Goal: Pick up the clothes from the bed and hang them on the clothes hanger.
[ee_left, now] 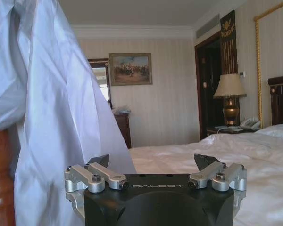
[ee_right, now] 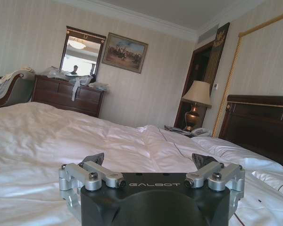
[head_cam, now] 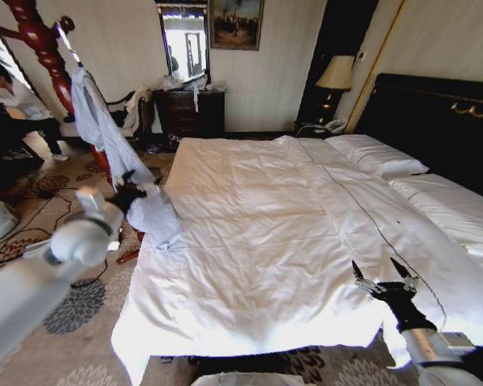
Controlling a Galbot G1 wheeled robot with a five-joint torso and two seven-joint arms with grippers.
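Clothes hanging from wooden stand, beside released left pincer.

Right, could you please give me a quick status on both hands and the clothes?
Left hand open beside the clothes, which hang on the red wooden stand, tail draped on the bed edge. Right hand open, low over the bed's near corner. Nothing blocking.

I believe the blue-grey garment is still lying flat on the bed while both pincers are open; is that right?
Not quite: the head view shows the clothes hanging from the red-brown wooden stand beside the bed. Left pincer and right pincer are indeed open.
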